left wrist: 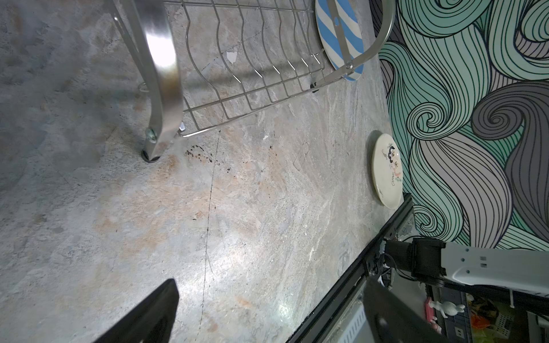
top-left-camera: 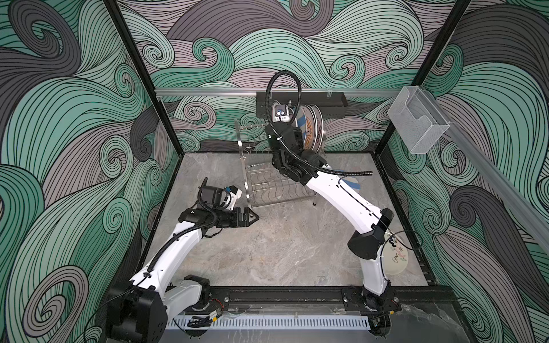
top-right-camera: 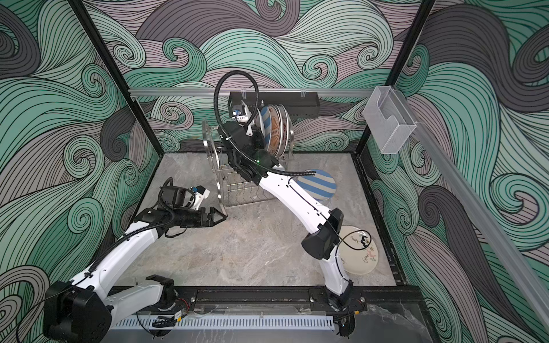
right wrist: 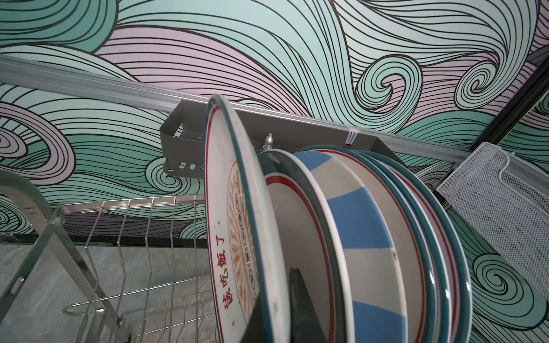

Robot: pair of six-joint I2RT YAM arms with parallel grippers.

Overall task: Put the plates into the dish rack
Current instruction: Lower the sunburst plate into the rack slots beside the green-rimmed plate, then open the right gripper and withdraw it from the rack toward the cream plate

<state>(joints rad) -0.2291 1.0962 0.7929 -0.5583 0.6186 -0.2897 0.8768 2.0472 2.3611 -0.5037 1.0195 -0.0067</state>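
The right end effector [right wrist: 274, 314] is clamped on the edge of a sunburst plate [right wrist: 234, 237] with red characters and holds it upright at the upper tier of the rack [top-left-camera: 267, 184]. This plate is just beside the other plates [right wrist: 365, 225], which stand on edge close together in the same tier, and its top rim is higher than theirs. Whether its lower rim sits in a slot, I cannot tell. The lower tier has no plate in it. The left end effector [top-left-camera: 252, 218] is low over the table [top-left-camera: 282, 252] near the rack's front leg; its fingers are apart and hold nothing. A striped plate [top-right-camera: 319, 184] lies flat on the table to the right of the rack, and a cream plate [top-right-camera: 359, 252] with black marks lies flat near the right arm's base.
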